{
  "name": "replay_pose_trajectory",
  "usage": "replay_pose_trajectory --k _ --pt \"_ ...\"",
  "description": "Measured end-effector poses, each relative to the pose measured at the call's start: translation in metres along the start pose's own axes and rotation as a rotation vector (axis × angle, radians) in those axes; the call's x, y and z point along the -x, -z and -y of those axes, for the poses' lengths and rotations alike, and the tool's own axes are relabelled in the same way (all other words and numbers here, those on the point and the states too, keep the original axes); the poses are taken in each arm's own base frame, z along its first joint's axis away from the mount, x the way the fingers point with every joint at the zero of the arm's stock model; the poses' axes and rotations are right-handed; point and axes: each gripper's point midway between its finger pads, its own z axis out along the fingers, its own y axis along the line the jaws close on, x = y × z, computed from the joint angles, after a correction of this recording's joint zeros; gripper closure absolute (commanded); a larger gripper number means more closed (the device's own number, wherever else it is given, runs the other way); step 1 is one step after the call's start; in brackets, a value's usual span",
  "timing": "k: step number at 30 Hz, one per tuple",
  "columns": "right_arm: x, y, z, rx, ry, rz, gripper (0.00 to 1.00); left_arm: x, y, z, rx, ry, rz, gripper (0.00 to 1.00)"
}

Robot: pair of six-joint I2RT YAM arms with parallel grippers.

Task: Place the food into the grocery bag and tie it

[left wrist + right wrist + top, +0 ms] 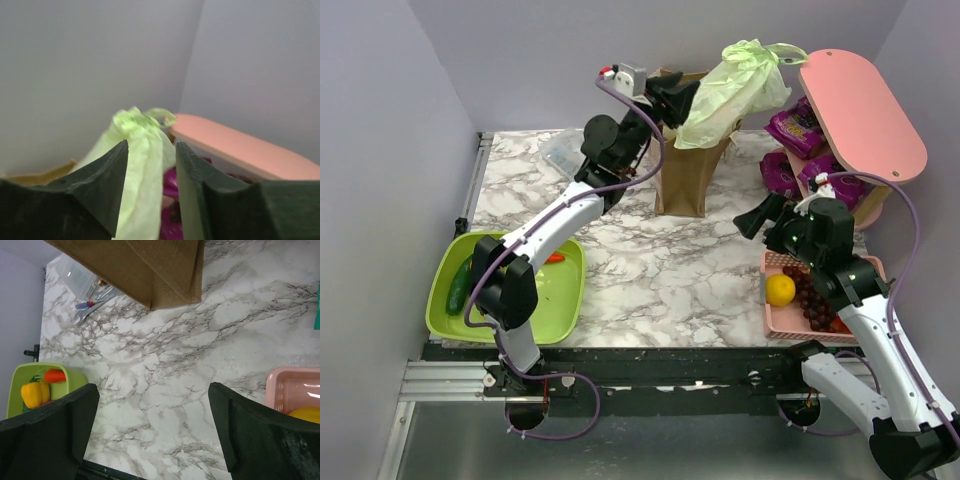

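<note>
The pale green grocery bag (740, 85) sits bunched in the top of an upright brown paper bag (692, 170). My left gripper (682, 100) is raised at the green bag's left side. In the left wrist view its jaws stand partly apart, with the green bag (140, 165) showing in the gap by the left finger; I see no grip on it. My right gripper (757, 215) is wide open and empty above the marble table (165, 390). A yellow pepper (35, 394) and a carrot (54, 376) lie in the green tray (505, 290). A round yellow-orange fruit (780, 290) lies in the pink basket (775, 318).
A cucumber (458, 290) lies in the green tray. Dark grapes (812, 300) fill the pink basket. A pink shelf (865, 110) with purple snack packs (790, 125) stands at the back right. A clear container (560, 150) with utensils sits at the back left.
</note>
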Motion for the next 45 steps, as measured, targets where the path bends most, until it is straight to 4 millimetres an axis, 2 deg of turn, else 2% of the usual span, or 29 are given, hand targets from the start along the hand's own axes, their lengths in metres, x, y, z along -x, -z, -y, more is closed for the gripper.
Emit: replay_pose_trajectory --k 2,5,8,11,15,19,24,29,33,38,41,45 --pt "0.0 0.001 -0.001 0.003 -0.005 0.003 0.01 -0.024 0.014 0.016 -0.043 0.021 -0.081 0.62" --pt "0.001 0.002 -0.002 0.006 -0.013 0.006 0.01 -0.072 0.029 0.039 -0.103 0.045 -0.237 0.64" --pt "0.0 0.002 -0.002 0.007 -0.019 0.002 0.01 -0.114 0.041 0.054 -0.139 0.07 -0.37 0.64" --pt "-0.001 0.001 -0.002 0.007 -0.024 -0.001 0.01 -0.14 0.046 0.058 -0.146 0.09 -0.444 0.64" --pt "-0.005 0.0 0.0 0.002 -0.036 -0.01 0.01 -0.17 0.043 0.049 -0.122 0.1 -0.521 0.64" --pt "-0.009 -0.002 0.003 -0.003 -0.042 -0.024 0.01 -0.188 0.022 0.032 -0.07 0.086 -0.553 0.64" --pt "-0.01 -0.002 0.002 -0.002 -0.043 -0.025 0.01 -0.209 0.009 0.002 0.026 0.057 -0.586 0.63" --pt "-0.01 -0.002 0.003 -0.003 -0.041 -0.026 0.01 -0.224 0.0 -0.045 0.144 0.051 -0.621 0.63" --pt "-0.012 -0.003 0.004 -0.007 -0.041 -0.032 0.01 -0.231 0.009 -0.09 0.222 0.047 -0.643 0.61" --pt "-0.017 -0.007 0.007 -0.017 -0.041 -0.05 0.01 -0.227 0.014 -0.135 0.285 0.026 -0.658 0.61" --pt "-0.019 -0.01 0.009 -0.024 -0.041 -0.059 0.01 -0.228 0.022 -0.147 0.294 0.025 -0.673 0.61" --pt "-0.02 -0.012 0.01 -0.029 -0.041 -0.066 0.01 -0.248 0.059 -0.14 0.287 0.054 -0.766 0.66"
